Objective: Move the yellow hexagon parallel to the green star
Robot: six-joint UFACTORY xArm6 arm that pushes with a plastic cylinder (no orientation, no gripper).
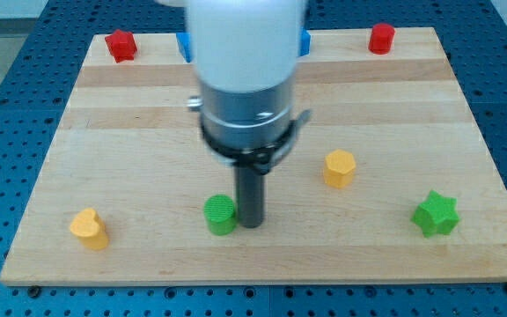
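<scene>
The yellow hexagon [340, 167] stands right of the board's middle. The green star [436, 214] sits near the view's bottom right, lower and further right than the hexagon. My tip [251, 224] rests on the board at the bottom middle, well left of the hexagon and below its level. The tip is right beside a green round block [221, 214], on that block's right side, touching or nearly touching it.
A yellow block [90, 227] lies at the bottom left. A red block [121, 45] is at the top left and a red block [381, 38] at the top right. Blue blocks [184, 46] [304, 41] at the top edge are partly hidden by the arm.
</scene>
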